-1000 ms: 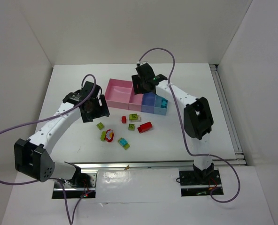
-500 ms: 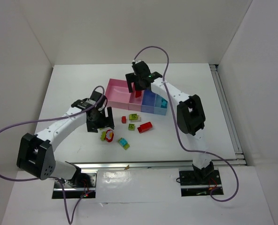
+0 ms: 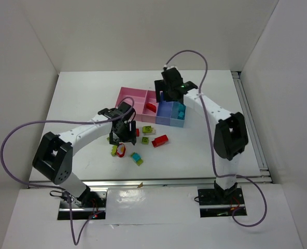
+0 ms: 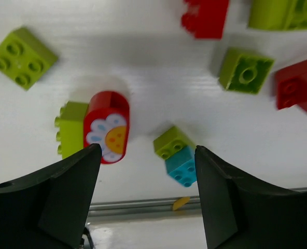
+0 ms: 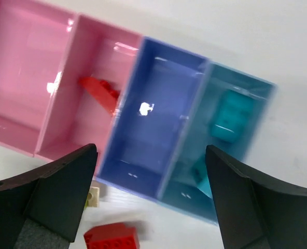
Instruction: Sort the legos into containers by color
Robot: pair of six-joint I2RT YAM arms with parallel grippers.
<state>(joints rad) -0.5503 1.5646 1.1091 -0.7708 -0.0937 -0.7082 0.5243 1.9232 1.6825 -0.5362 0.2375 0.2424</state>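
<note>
Legos (image 4: 245, 70): where are they to be found?

— Most are seen scattered loose on the white table (image 3: 190, 155), just in front of the containers (image 3: 130, 98). Red, lime green and teal ones are mixed there, some lying singly and some joined in pairs. A few are held in the bins.

Which ones are binned?

— A red brick (image 5: 99, 93) is seen lying in the second pink bin (image 5: 75, 129). Two teal bricks (image 5: 231, 122) are lodged in the light blue bin (image 5: 236, 83) at the end of the row. The blue bin (image 5: 158, 88) is set between those two.

How is the left claw held?

— The left claw (image 4: 145, 150) is hung over the loose bricks with its jaws spread wide, and nothing is gripped. A teal brick (image 4: 182, 168) joined to a lime green one is seen near its right finger. A round red piece printed with a daisy (image 4: 108, 129), stuck beside another green brick, is seen near its left finger.

And the right claw?

— The right claw (image 5: 151, 150) is poised above the row of bins, roughly over the blue one. Its jaws are parted wide and nothing is carried between them. Another red brick (image 5: 112, 238) can be made out on the table just in front of the bins.
</note>
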